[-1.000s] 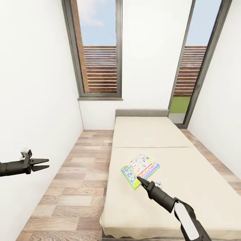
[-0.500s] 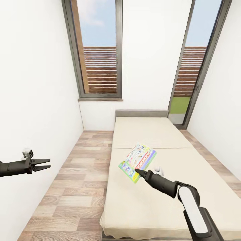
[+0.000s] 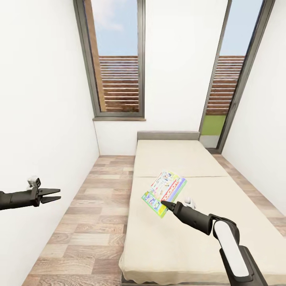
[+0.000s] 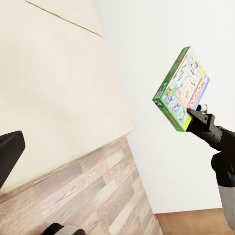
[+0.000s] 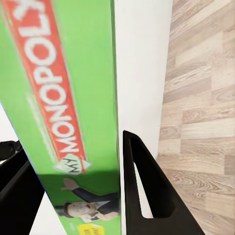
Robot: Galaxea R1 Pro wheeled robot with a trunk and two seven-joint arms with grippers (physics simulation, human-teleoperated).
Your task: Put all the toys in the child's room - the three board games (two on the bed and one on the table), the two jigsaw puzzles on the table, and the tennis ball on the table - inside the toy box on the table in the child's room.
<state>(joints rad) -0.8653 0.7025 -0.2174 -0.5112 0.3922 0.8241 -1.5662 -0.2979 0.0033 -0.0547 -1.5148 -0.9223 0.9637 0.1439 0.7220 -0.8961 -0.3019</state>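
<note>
Right gripper (image 3: 163,203) reaches out over the middle of the bed (image 3: 222,238), jaws clamped on the near corner of a green-edged board game (image 3: 165,192). The box is lifted clear of the mattress and tilted, its printed white-and-red face turned up. In the right wrist view the green edge of the box (image 5: 68,112), with a red MONOPOLY banner and a small cartoon figure, sits between the two dark fingers (image 5: 147,191), one on each side of the cardboard. In the left wrist view the same box (image 4: 182,89) is seen from the side, pinched at one corner by the right gripper (image 4: 192,116), with white wall behind it and beige mattress and wood floor alongside. Left gripper (image 3: 49,194) hangs at the left of the scene, close to the white wall and above the plank floor (image 3: 91,206), well apart from the bed; its jaws are parted and hold nothing. The bed runs from near to far along the right side of the room, its grey headboard (image 3: 168,134) against the far wall between two tall grey-framed windows (image 3: 115,59). The rest of the mattress is bare beige.
</note>
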